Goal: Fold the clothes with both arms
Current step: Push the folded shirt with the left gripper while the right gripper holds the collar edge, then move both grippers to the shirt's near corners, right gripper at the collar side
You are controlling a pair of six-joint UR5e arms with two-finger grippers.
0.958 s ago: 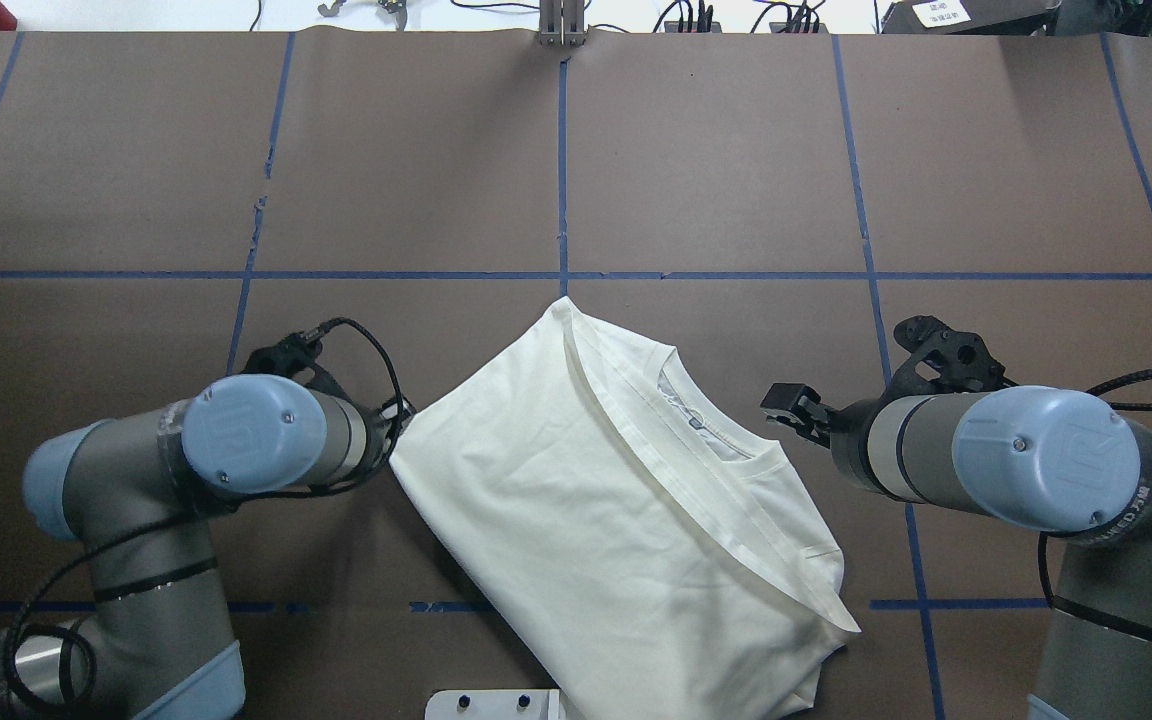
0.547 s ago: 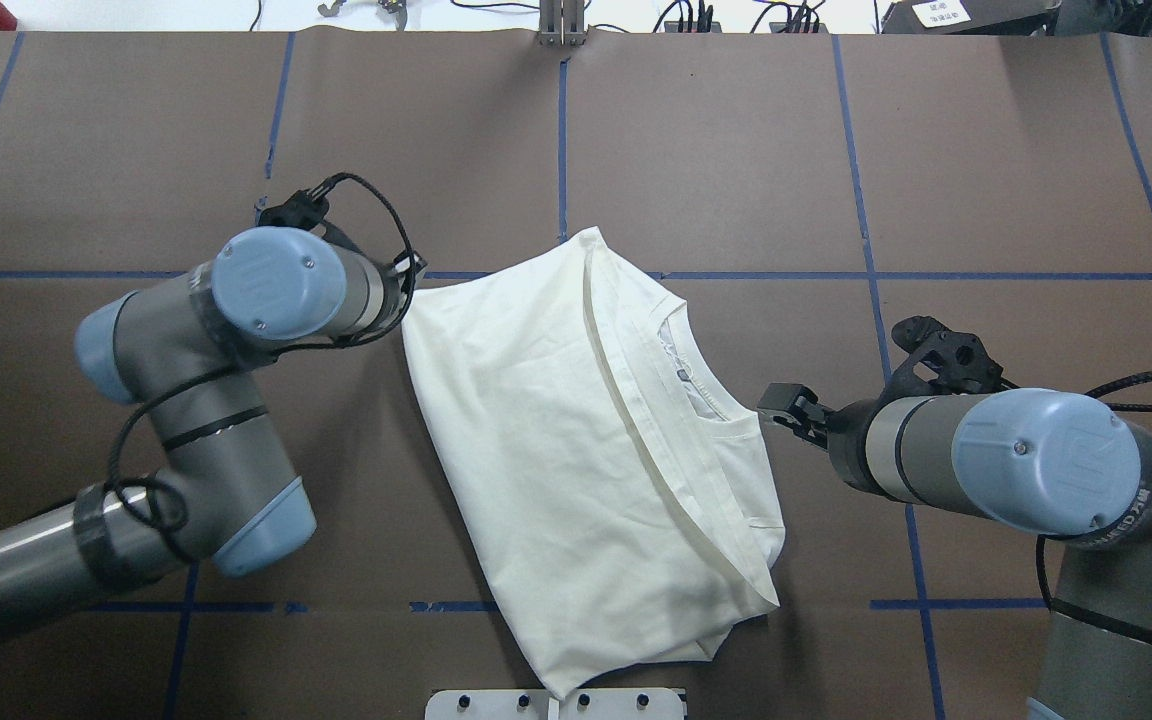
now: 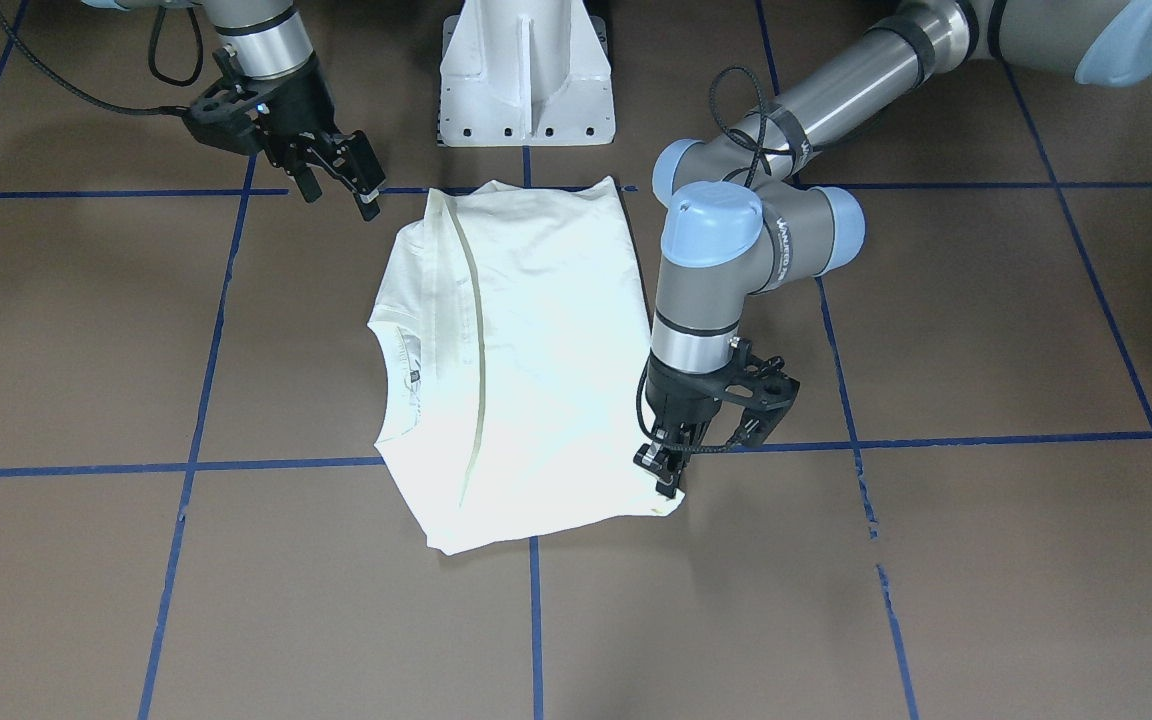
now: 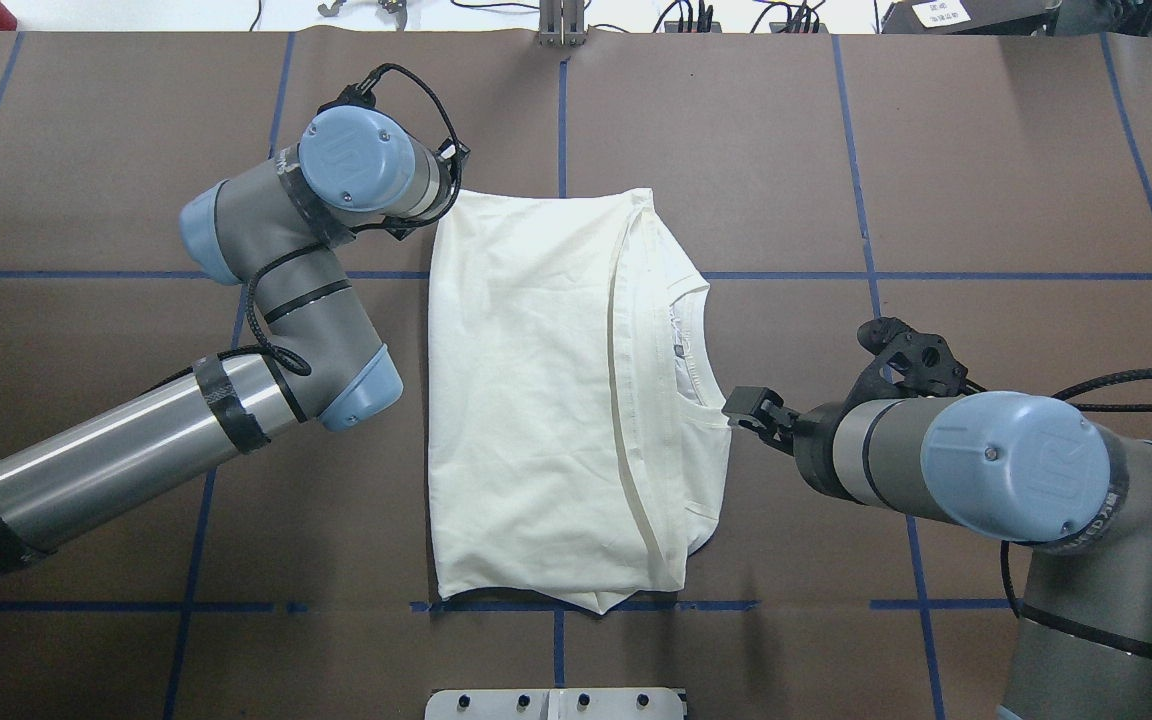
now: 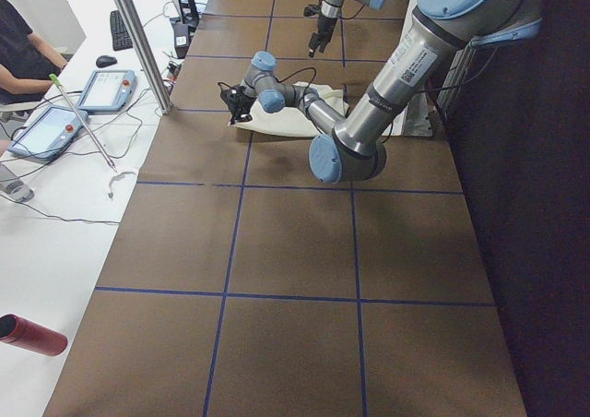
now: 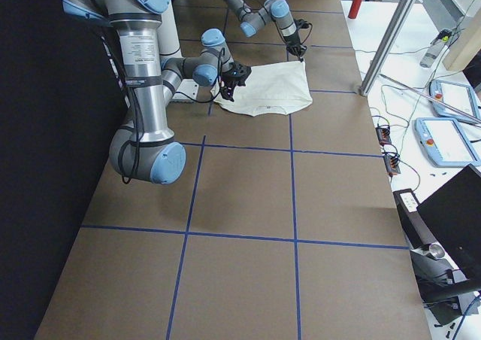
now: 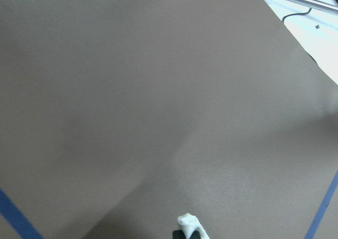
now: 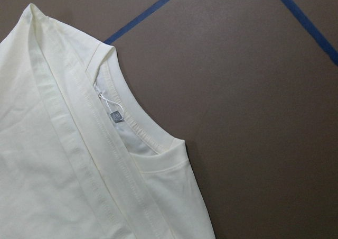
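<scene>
While the cream T-shirt (image 4: 536, 400) lies folded, plain side up, at the middle of the brown table (image 4: 986, 170), the left gripper (image 3: 664, 478) pinches its corner at 11 o'clock in the overhead view, jaws closed on the cloth. The right gripper (image 4: 748, 408) hovers at 3 o'clock, just beside the collar (image 8: 142, 130), fingers apart and holding nothing.

Left arm (image 4: 308, 322), right arm (image 4: 1086, 600): grey tubular links, light blue joint caps with embossed logo and screws. Black tape bands, braided black cables (image 4: 417, 86), black jaws.
</scene>
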